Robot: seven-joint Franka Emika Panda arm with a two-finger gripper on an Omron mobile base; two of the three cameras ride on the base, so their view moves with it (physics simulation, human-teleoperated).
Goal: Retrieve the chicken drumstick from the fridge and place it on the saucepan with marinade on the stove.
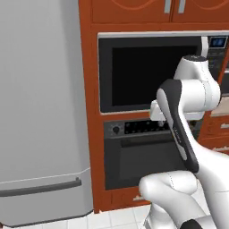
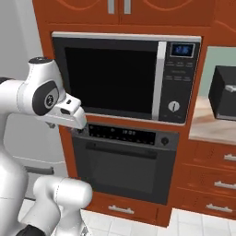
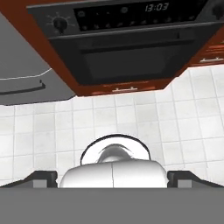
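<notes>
While jaws gape, fridge [image 1: 40, 112] door edge seemingly sits shut.

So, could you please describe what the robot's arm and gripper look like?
The arm is glossy white, built of rounded tubular links with dark grey bands and caps at the joints; one round joint cap bears a small light circular mark. No loose cables are visible. The gripper has two small dark, blocky finger tips.

The tall light-grey fridge [image 1: 42, 112] stands closed beside the red-brown cabinet.
</notes>
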